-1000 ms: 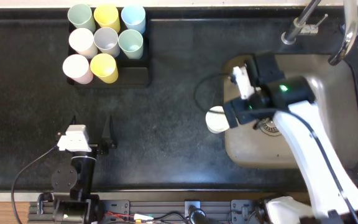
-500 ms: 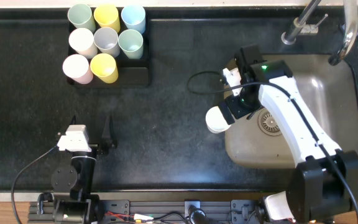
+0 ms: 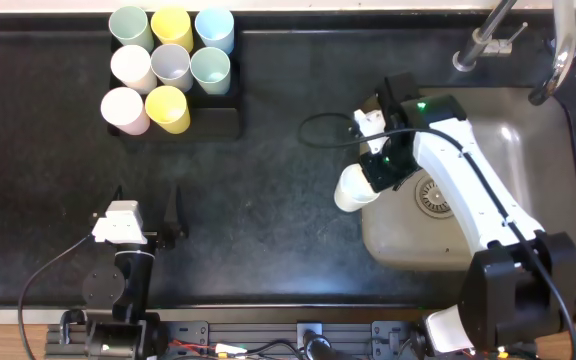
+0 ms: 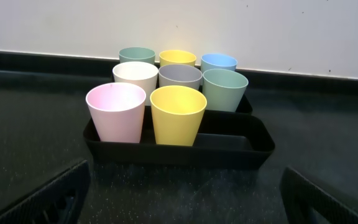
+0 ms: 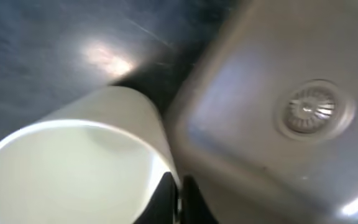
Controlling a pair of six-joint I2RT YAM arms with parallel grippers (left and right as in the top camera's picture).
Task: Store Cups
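Observation:
My right gripper (image 3: 373, 178) is shut on the rim of a white cup (image 3: 353, 189), held tilted in the air over the left edge of the sink (image 3: 528, 250). In the right wrist view the white cup (image 5: 73, 168) is pinched at its rim between my fingertips (image 5: 178, 199). A black tray (image 3: 223, 122) at the far left holds several pastel cups (image 3: 171, 68). The left wrist view faces that tray (image 4: 229, 149) and its cups (image 4: 178, 112). My left gripper (image 3: 148, 203) stands open near the front of the counter, with nothing between its fingers.
A faucet (image 3: 488, 35) rises at the back of the sink, and the drain (image 5: 312, 109) lies in the basin. A black cable (image 3: 318, 140) loops on the dark counter beside the right arm.
The right arm has come down and shut its gripper on the white cup at the sink's left edge, tilting it more. The left arm has not moved.

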